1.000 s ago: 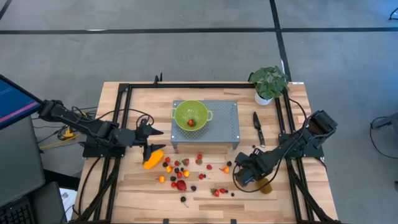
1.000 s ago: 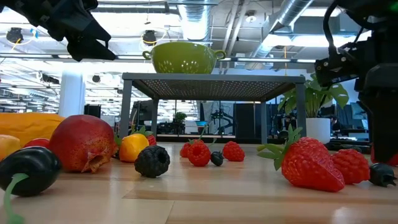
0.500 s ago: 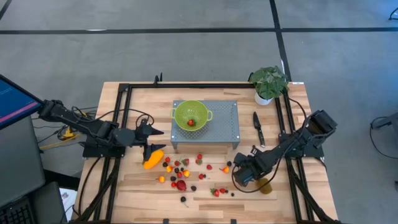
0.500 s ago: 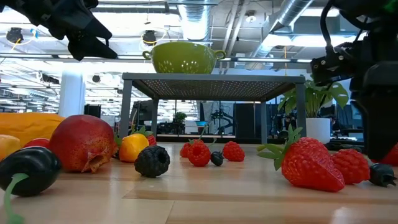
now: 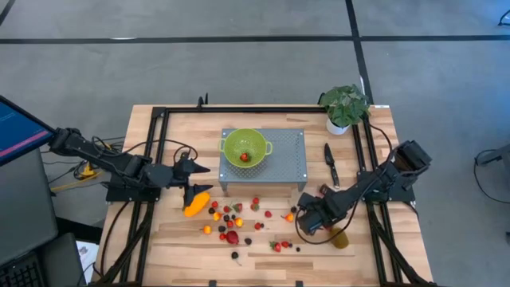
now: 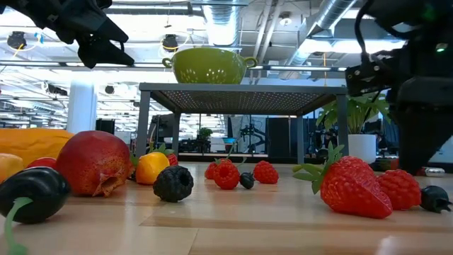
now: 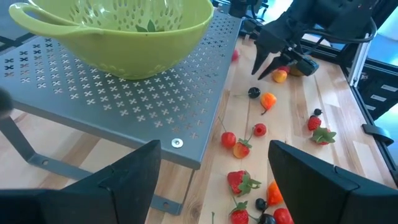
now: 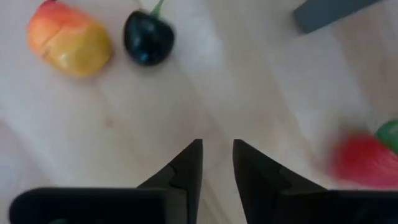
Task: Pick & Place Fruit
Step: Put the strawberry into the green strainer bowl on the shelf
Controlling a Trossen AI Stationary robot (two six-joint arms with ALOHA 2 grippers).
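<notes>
The right end effector (image 8: 216, 163) has been narrowed to a thin slit over bare wood, with nothing seen between its fingers; the grasp appears to have missed. An orange-yellow berry-sized fruit (image 8: 69, 38) and a dark round berry (image 8: 148, 38) lie just beyond it on the wooden worktop (image 5: 263, 247).

The left end effector (image 5: 194, 177), spread wide, hovers beside the green perforated colander (image 5: 244, 148). Only the high view shows a red fruit inside that colander.

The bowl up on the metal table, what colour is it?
The bowl is light green; the left wrist view shows it best.
</notes>
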